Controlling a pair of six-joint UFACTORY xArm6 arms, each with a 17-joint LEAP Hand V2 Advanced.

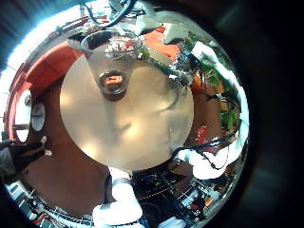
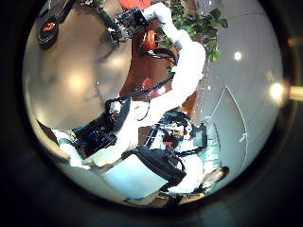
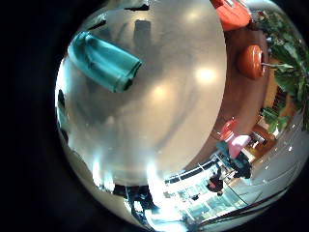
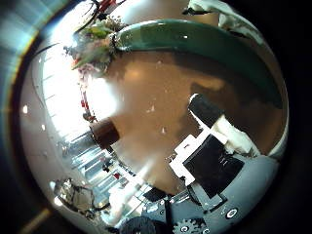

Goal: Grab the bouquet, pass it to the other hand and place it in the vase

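The bouquet is held in my right hand above the round table. In the right thumb side palm view its long wrapped stem (image 4: 195, 39) fills the space close to the palm, with the flower heads (image 4: 96, 39) at one end. The right little finger side palm view shows the end of the stem in the air above the table (image 3: 104, 60). My right hand (image 4: 219, 146) is above the table, fingers around the bouquet's wrapped stem. The vase (image 4: 103, 132) stands upright on the table away from the bouquet. It also shows from above in the left little finger side palm view (image 1: 114, 83). My left hand (image 2: 114, 137) is high over the table, fingers relaxed, holding nothing.
The round table (image 1: 123, 133) has bare top around the vase. A clear glass vessel (image 1: 109, 43) stands near the table's edge beyond the vase. Upholstered seats (image 1: 52, 62) and potted plants (image 1: 214, 66) ring the table. The right arm (image 2: 180, 57) reaches over the table.
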